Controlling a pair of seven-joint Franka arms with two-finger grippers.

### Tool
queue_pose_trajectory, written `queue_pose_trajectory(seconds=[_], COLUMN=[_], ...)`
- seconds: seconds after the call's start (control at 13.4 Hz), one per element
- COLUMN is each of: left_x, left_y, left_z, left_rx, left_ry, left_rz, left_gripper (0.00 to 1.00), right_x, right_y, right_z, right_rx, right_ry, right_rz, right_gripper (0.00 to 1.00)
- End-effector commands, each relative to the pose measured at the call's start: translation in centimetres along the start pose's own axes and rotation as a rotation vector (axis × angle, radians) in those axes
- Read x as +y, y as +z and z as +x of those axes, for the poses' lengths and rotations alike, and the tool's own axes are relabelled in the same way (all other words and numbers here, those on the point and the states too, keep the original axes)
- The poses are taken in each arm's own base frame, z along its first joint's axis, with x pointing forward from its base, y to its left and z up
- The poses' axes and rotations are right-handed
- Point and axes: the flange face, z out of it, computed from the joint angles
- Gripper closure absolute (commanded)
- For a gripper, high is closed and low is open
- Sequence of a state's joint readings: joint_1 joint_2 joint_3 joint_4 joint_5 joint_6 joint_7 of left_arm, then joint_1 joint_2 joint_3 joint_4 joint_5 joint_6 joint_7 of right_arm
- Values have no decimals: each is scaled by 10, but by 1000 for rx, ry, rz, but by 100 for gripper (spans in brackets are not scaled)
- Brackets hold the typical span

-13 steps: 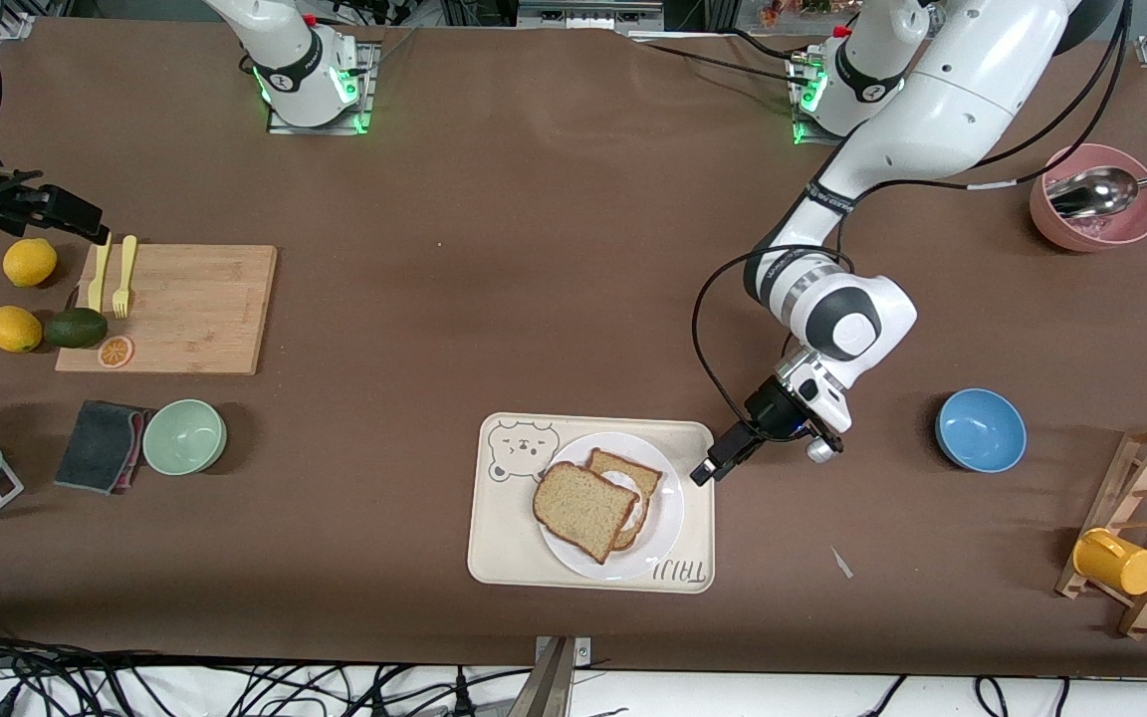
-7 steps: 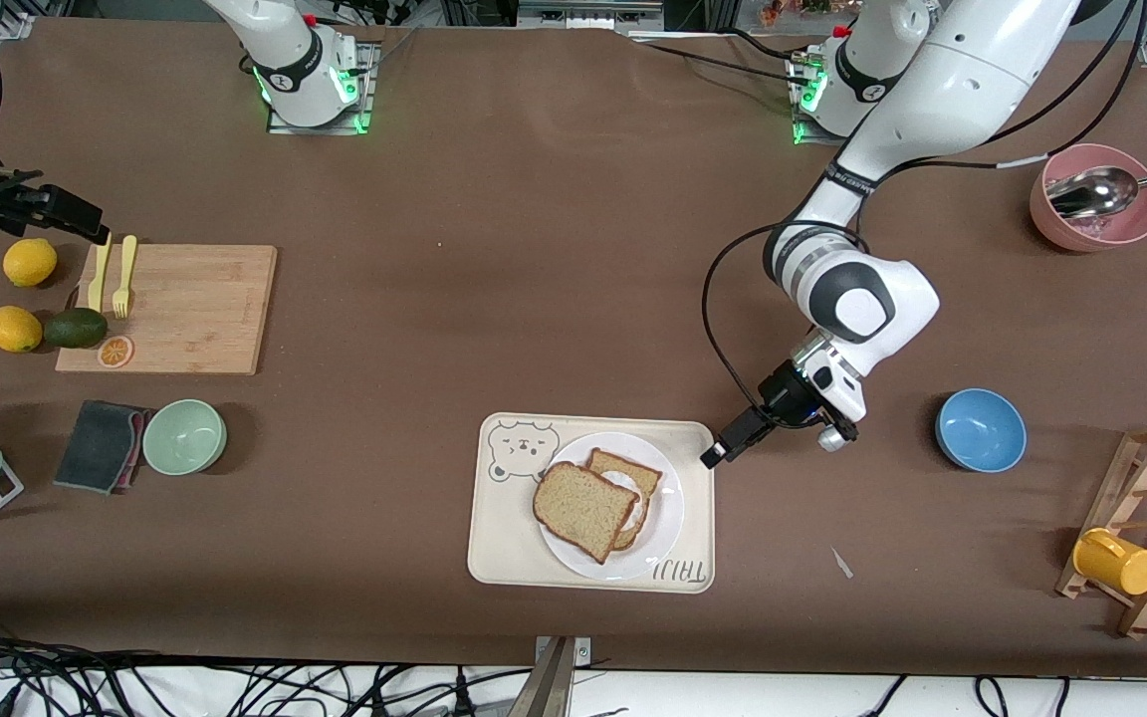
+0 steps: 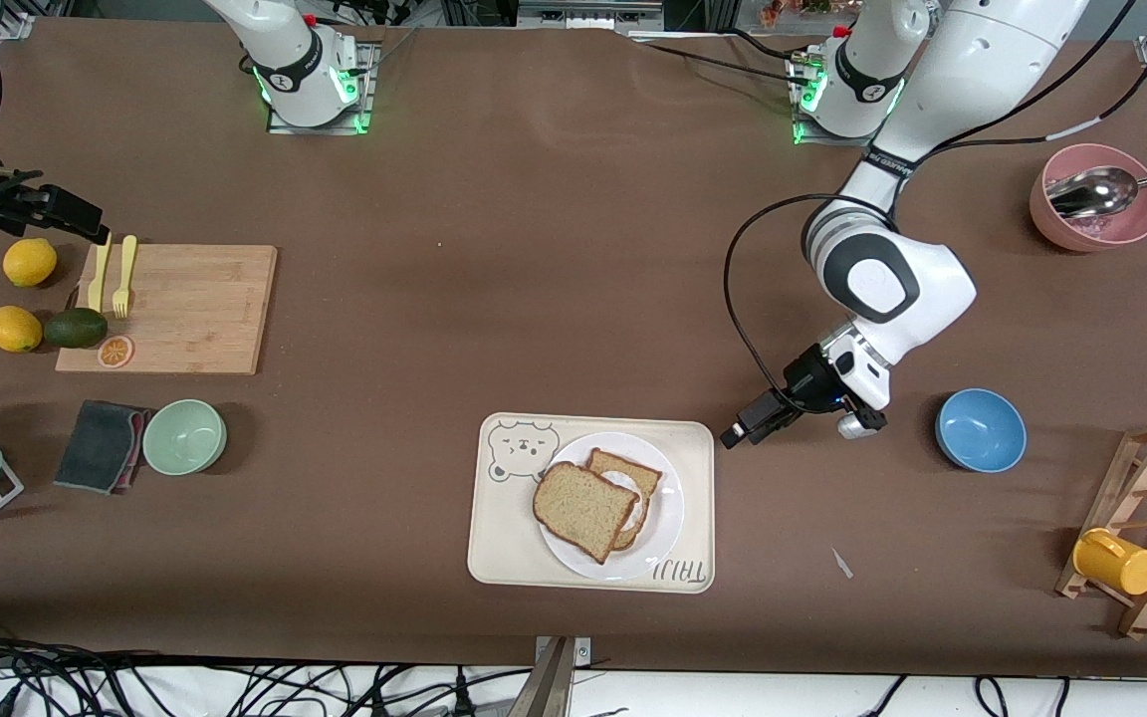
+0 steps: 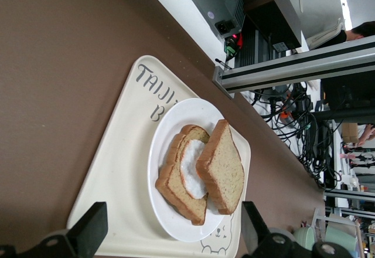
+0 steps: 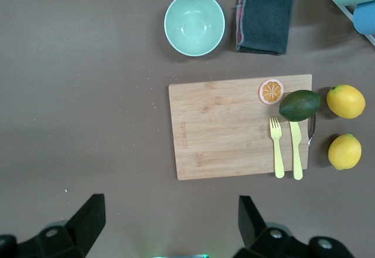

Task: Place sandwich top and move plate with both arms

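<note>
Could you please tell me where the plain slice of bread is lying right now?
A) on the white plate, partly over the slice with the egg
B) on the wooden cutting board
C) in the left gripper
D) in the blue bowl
A: the plain slice lies on the white plate, overlapping the egg slice, while the open left gripper is empty beside the tray.

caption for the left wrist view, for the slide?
Open left end effector beside the tray; sandwich top leans on the egg slice, white plate.

- I count two bread slices [image 3: 585, 510] on one plate [image 3: 665, 518]
- two lemons [image 3: 30, 262]
- three bowls [image 3: 184, 436]
- one tray [image 3: 504, 538]
</note>
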State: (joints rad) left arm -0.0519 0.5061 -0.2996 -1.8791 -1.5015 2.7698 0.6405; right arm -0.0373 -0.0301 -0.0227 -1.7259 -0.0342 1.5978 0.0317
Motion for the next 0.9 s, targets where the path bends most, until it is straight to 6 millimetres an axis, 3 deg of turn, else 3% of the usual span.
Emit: queue_pose_trajectory(seconds=[0.0, 0.3, 0.82], left_x=[3, 9, 20], left_y=[-28, -47, -107], left_z=[5, 17, 48], left_rx=[-32, -87, -209], left_ry=[28, 92, 189], left_rz=[51, 128, 321], left_gripper=[0, 0, 0], right_x=[1, 1, 1], right_y=[-5, -5, -5], right_z=[-1, -1, -1], right_rx=[-3, -5, -5], right_ry=[9, 9, 9], right_rz=[0, 0, 2], right_gripper=[0, 0, 0])
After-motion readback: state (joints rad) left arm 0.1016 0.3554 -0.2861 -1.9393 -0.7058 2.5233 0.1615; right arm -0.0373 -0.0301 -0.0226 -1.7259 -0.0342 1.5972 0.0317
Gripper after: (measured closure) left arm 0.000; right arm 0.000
